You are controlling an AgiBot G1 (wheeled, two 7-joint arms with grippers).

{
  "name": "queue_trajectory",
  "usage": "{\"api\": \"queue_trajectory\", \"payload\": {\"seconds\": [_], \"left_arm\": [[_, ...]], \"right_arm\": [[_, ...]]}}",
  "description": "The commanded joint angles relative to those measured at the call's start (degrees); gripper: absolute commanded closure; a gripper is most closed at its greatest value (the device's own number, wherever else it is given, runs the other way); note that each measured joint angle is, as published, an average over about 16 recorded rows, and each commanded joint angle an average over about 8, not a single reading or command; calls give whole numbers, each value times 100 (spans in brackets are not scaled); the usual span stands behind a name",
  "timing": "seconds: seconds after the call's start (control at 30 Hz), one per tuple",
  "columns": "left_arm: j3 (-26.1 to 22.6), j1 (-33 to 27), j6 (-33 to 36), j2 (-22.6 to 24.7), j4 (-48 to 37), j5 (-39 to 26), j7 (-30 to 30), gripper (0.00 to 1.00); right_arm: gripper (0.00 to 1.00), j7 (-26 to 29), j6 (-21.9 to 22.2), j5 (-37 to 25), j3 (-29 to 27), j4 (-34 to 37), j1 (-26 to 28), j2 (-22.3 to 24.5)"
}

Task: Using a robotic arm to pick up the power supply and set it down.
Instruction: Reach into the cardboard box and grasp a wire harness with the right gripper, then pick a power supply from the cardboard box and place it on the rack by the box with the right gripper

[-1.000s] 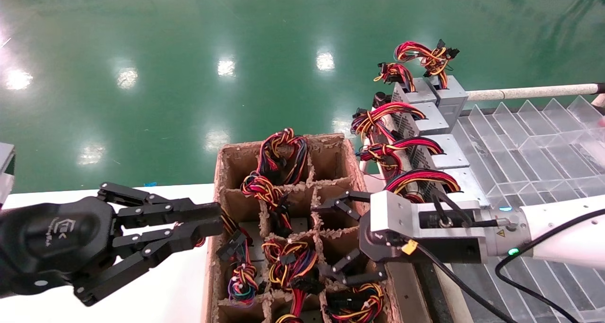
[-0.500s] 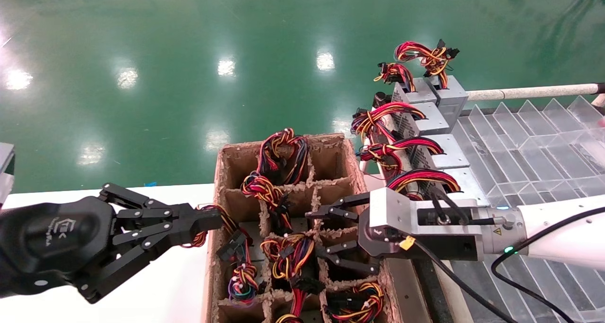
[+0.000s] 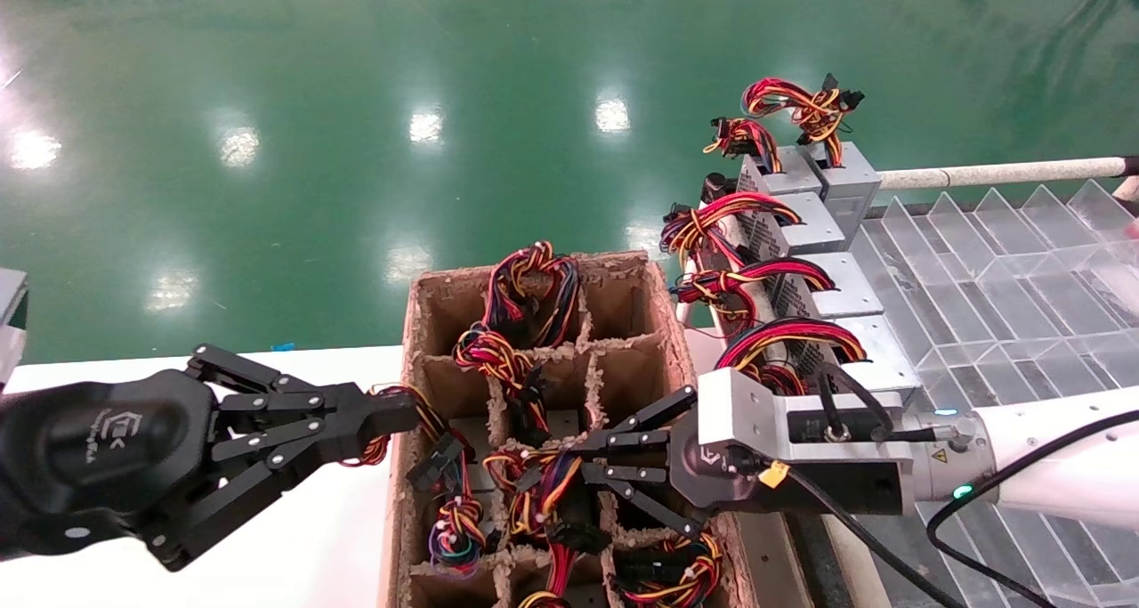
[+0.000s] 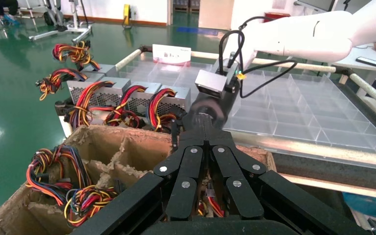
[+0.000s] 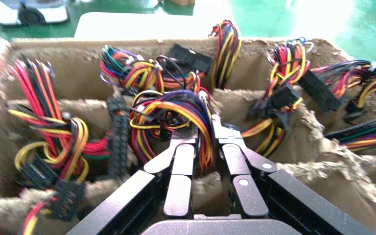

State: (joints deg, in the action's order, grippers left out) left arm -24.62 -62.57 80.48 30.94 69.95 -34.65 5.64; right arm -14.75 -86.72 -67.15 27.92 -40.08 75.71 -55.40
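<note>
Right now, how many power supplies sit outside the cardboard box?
5 power supplies along the clear tray's left edge: two side by side at the far end, three nearer; the right arm may hide more.

White worktop, glossy, at the left. Brown cardboard divider box sits on it, walls frayed; its cells hold looped wire bundles. To the right, a clear plastic partitioned tray. A row of silver-grey power supplies stands along the tray's near-left edge, just beside the box. Green polished floor beyond, with light reflections.
</note>
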Motion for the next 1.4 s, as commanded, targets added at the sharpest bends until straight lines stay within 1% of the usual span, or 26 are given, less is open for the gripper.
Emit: {"api": "queue_trajectory", "payload": {"seconds": [0.03, 0.33, 0.57, 0.8, 1.13, 1.27, 1.4], "left_arm": [[0, 0, 0, 0, 0, 0, 0, 100], [0, 0, 0, 0, 0, 0, 0, 100], [0, 0, 0, 0, 0, 0, 0, 100], [0, 0, 0, 0, 0, 0, 0, 100], [0, 0, 0, 0, 0, 0, 0, 100], [0, 0, 0, 0, 0, 0, 0, 100], [0, 0, 0, 0, 0, 0, 0, 100]], "right_arm": [[100, 80, -52, 53, -5, -2, -21, -3], [100, 372, -152, 541, -198, 419, -63, -100], [100, 455, -214, 943, -394, 524, 113, -160], [100, 546, -193, 1085, -493, 235, 493, -50], [100, 800, -48, 1285, -709, -461, 948, 278], [100, 881, 51, 1269, -789, -667, 1233, 439], [100, 888, 174, 1185, -853, -692, 1580, 579]]}}
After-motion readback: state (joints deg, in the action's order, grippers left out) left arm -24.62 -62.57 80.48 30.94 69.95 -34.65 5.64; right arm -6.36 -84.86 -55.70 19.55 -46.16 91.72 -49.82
